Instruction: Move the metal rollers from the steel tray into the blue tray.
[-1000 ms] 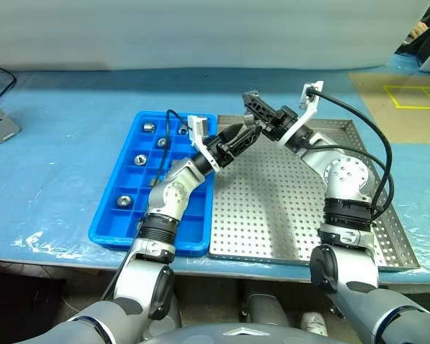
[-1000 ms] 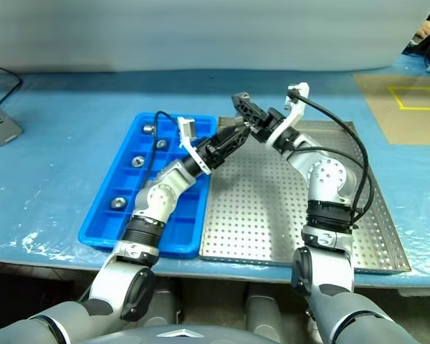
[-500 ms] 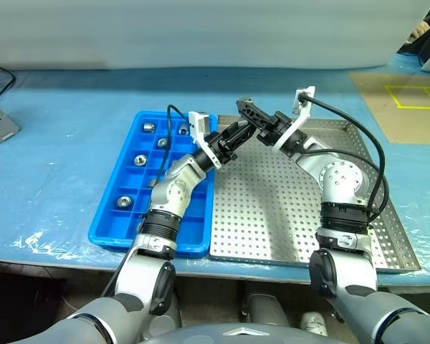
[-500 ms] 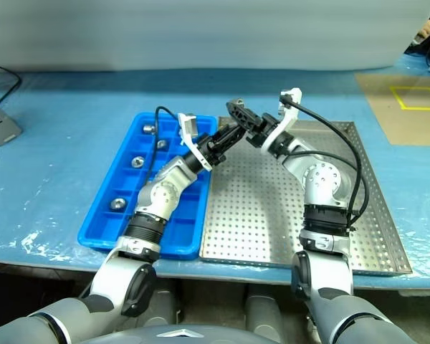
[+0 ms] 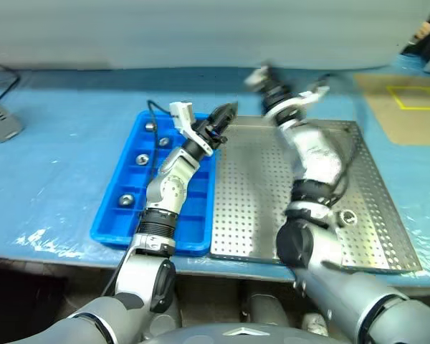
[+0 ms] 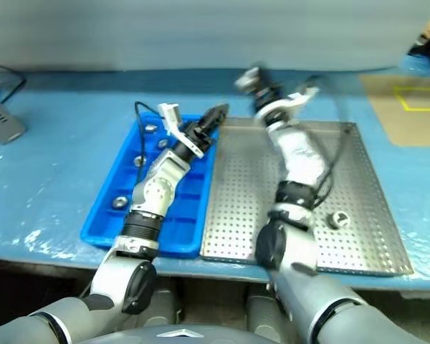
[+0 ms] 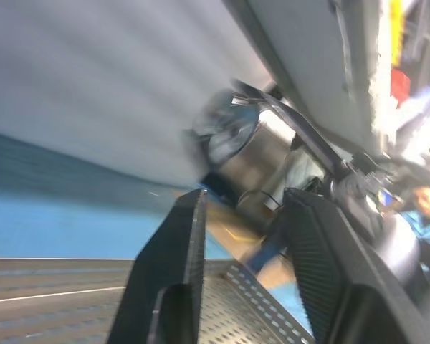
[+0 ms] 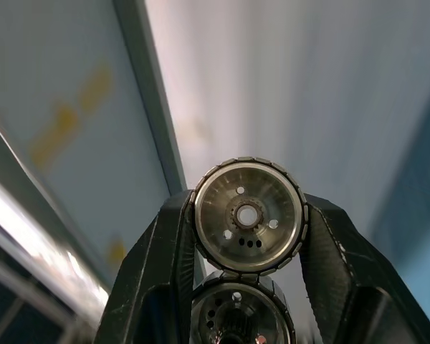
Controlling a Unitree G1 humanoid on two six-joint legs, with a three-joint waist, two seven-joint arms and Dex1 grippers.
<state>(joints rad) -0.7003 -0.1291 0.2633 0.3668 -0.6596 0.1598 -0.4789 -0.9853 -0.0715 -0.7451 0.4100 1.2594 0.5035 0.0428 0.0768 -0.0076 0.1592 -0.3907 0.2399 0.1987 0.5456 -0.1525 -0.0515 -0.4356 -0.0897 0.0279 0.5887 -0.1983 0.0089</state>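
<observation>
— Seven metal rollers [image 5: 140,158]; where?
— Four in the blue tray [image 5: 111,228], one near the steel tray's [image 5: 258,215] right edge, two held by the right gripper [image 8: 247,209]. Left gripper [image 5: 228,110] fingers partly open; its arm hides some compartments.

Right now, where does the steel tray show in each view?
Left eye view: steel tray right of centre, beside the blue tray.
Right eye view: same place.
Left wrist view: perforated floor beyond the left gripper.
Shared landmark: the left gripper.
</observation>
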